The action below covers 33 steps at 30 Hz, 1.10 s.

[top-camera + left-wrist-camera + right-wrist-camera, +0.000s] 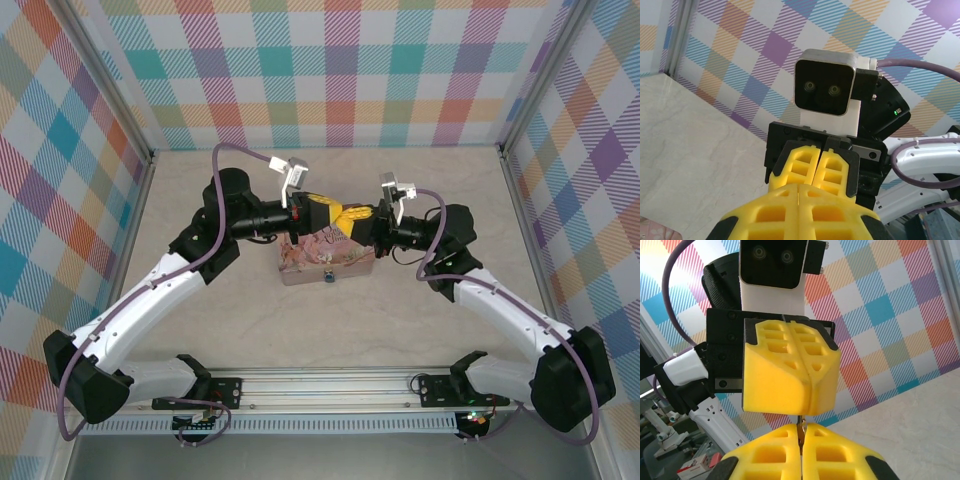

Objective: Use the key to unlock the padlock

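Above the pink tin (308, 263): ur right gripper (801, 427) had the key (800, 432) pinched; left gripper (798, 188) was clenched, contents unclear. Key looked thin, light, slippery imo, so hold by head.

Both arms reach in over the middle of the worktop, elbows bent outward, forearms roughly level. Left arm (150, 295) comes from the left, right arm (510, 310) from the right. Left end effector (338, 213) and right end effector (357, 221) face each other tip to tip, touching or nearly so. Left fingers (765, 215) are pressed flush, no gap. Right fingers (840, 450) are closed too, with the key (801, 431) pinched in the seam.
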Tool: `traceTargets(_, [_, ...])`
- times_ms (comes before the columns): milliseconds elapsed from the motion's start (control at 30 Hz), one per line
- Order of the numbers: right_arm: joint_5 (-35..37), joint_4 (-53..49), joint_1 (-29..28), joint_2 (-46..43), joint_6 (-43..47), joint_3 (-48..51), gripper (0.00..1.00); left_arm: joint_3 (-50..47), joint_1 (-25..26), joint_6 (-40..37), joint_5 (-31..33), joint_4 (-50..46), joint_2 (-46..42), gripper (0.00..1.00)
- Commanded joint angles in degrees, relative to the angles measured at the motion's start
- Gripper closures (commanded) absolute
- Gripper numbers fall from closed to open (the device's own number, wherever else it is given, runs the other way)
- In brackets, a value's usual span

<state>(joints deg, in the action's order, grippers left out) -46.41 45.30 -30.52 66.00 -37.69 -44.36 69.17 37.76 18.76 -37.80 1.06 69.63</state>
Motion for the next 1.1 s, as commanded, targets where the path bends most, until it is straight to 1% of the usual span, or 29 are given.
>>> traceTargets(0, [0.34, -3.35, -0.41, -2.52, 2.95, 0.39, 0.97, -0.05, 0.47, -1.36, 3.85, 0.88, -2.89, 0.96])
traceTargets(33, [0.67, -5.08, -0.44, -3.03, 3.8, 0.46, 0.97, -0.42, 0.46, -1.5, 5.0, 0.76, -3.48, 0.84])
traceTargets(67, [1.15, -7.06, -0.41, -3.66, 4.85, 0.5, 0.97, -0.66, 0.47, -1.76, 6.09, 0.5, -4.18, 0.74])
traceTargets(100, [1.66, -8.65, -0.41, -4.29, 6.12, 0.5, 0.97, -0.93, 0.47, -2.05, 7.66, 0.04, -4.75, 0.67])
traceTargets(133, [2.6, -13.27, -0.41, -5.16, 7.86, 0.42, 0.97, -1.28, 0.48, -2.35, 9.43, -0.84, -5.62, 0.59])
traceTargets(233, [6.06, -25.09, -0.43, -7.95, 14.11, -0.26, 0.97, -2.72, 0.47, -3.33, 14.36, -4.34, -8.51, 0.5])
traceTargets(300, [9.39, -33.6, -0.41, -9.27, 18.12, -0.72, 0.96, -3.73, 0.47, -4.32, 17.64, -8.79, -10.35, 0.45])
traceTargets(400, [12.93, -41.93, -0.41, -9.34, 21.96, -1.03, 0.96, -7.0, 0.47, -4.53, 21.35, -14.74, -12.28, 0.36])
traceTargets(467, [14.56, -43.9, -0.33, -8.44, 22.75, -0.57, 0.96, -10.82, 0.47, -3.37, 22.14, -16.46, -13.09, 0.33])
traceTargets(567, [17.28, -44.13, -0.32, -5.46, 21.99, 0.21, 0.96, -18.26, 0.56, 0.3, 22.51, -15.88, -13.35, 0.32])
traceTargets(700, [20.19, -42.78, -0.02, 0.68, 19.99, -0.67, 0.96, -28.46, 1.56, 6.43, 23.34, -8.84, -12.69, 0.31])
traceTargets(767, [20.36, -41.3, 0.42, 4.35, 18.55, -1.4, 0.96, -31.79, 2.08, 7.99, 23.94, -5.47, -11.76, 0.3])
traceTargets(933, [19.6, -37.33, 1.94, 12.59, 15.41, -3.7, 0.96, -36.56, 2.67, 9.6, 23.32, -0.08, -7.88, 0.27])
traceTargets(1067, [18.48, -34.67, 2.89, 17.45, 13.12, -4.52, 0.96, -38.2, 2.81, 10.77, 20.32, 5.22, -1.55, 0.26])
